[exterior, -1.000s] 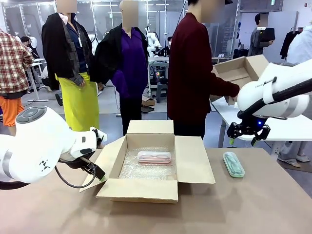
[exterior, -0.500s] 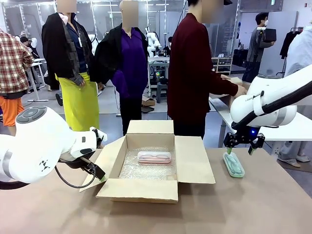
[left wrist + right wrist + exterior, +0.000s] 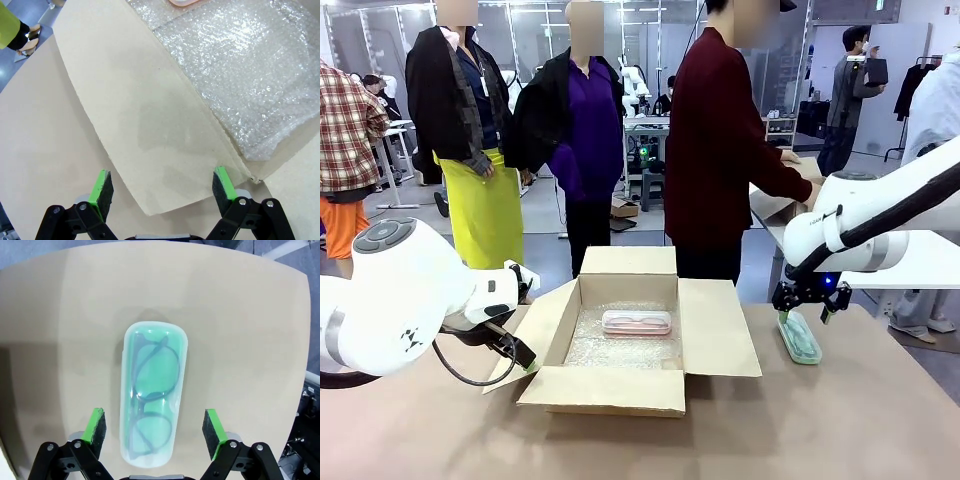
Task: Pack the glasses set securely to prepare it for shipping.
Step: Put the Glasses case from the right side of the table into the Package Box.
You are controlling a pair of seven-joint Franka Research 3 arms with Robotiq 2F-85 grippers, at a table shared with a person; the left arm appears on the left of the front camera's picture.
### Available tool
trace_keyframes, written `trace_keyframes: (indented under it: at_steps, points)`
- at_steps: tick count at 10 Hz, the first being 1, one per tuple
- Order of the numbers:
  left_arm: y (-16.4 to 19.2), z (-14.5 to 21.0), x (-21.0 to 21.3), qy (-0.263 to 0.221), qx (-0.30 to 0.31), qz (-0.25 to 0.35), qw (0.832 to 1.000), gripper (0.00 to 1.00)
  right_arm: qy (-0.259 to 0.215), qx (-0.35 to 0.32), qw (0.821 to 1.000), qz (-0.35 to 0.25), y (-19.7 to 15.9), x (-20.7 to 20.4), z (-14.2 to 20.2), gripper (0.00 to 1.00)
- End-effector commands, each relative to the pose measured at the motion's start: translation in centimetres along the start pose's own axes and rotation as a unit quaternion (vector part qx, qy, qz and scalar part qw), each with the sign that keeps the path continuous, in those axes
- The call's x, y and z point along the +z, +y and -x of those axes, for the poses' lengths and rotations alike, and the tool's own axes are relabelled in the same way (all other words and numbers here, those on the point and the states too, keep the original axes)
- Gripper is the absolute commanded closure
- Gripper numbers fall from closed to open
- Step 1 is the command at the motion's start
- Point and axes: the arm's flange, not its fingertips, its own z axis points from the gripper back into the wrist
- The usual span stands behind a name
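On the table (image 3: 840, 420) sat the open cardboard box (image 3: 605, 392), its bubble wrap (image 3: 620, 348) bearing the pale pink case (image 3: 636, 322), cut off in the left wrist view. Right of the box lay the mint green case (image 3: 152, 390), glasses dimly visible inside, under the right gripper's (image 3: 152, 432) spread fingers; the left gripper (image 3: 162, 186) gaped around a box flap (image 3: 150, 125).

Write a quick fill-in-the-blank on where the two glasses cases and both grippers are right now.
1. The pale pink case lies in the cardboard box on ____.
2. The mint green case lies outside the box on the ____.
3. The right gripper hangs over the mint green case with jaws ____.
4. The left gripper is open at a side ____ of the box.
Missing: bubble wrap; table; open; flap.
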Motion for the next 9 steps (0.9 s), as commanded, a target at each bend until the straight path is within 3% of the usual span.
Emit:
trace_keyframes:
  at_steps: [1,9]
  points:
    - [0.1,0.1,0.2,-0.001,0.002,0.000,1.000,0.00,-0.002,-0.016,1.000,0.023,0.6,-0.8,-0.6,0.02]
    - [0.1,0.1,0.2,-0.001,0.002,0.000,1.000,0.00,0.025,-0.022,0.999,0.018,0.6,-4.5,-1.2,0.02]
